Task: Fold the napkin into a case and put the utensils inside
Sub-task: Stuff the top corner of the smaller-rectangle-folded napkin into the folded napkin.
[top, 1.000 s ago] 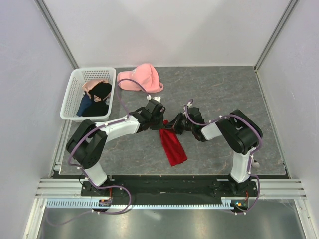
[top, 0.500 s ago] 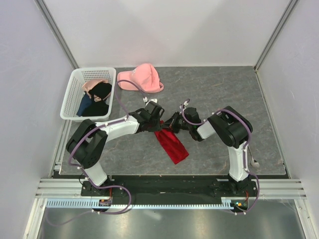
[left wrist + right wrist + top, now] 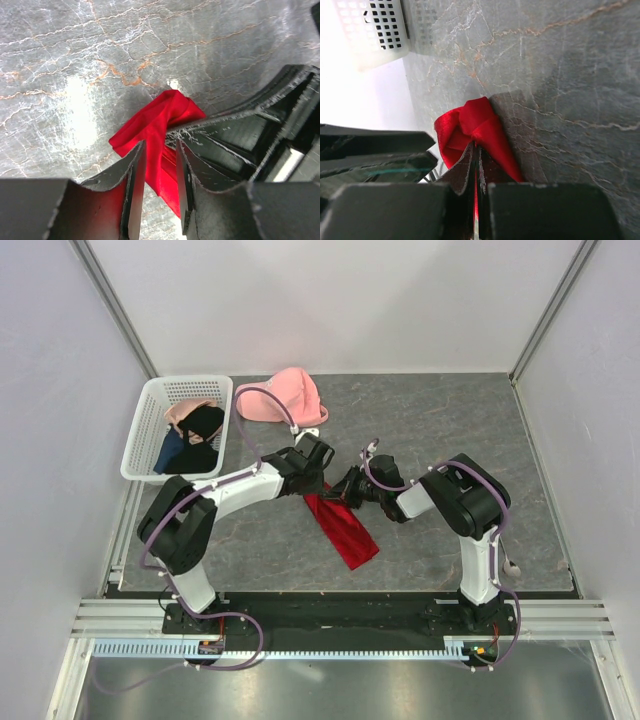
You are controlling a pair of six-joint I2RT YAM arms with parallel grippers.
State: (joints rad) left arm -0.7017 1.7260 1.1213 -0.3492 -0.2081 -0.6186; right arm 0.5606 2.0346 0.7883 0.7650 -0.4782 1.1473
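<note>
The red napkin point(image 3: 342, 530) lies as a narrow folded strip slanting down to the right in the middle of the table. Its upper end is bunched point(image 3: 155, 122) where both grippers meet. My right gripper point(image 3: 347, 491) is shut on that end, with red cloth pinched between its fingertips point(image 3: 476, 145). My left gripper point(image 3: 314, 481) comes in from the left with its jaws parted. The cloth runs through the gap point(image 3: 160, 146) without being squeezed. The right gripper's black fingers point(image 3: 240, 135) lie just beside it. A utensil shows at the right edge of the table, partly hidden by my right arm.
A white basket point(image 3: 140, 445) holding black and blue garments point(image 3: 200, 435) stands at the back left. A pink cap point(image 3: 288, 395) lies just right of it. The basket's corner point(image 3: 375, 30) shows in the right wrist view. Walls close in the table on three sides.
My left gripper has opened and let go of the napkin's upper end, its wrist shifting slightly back. The right gripper stayed shut on the cloth.
</note>
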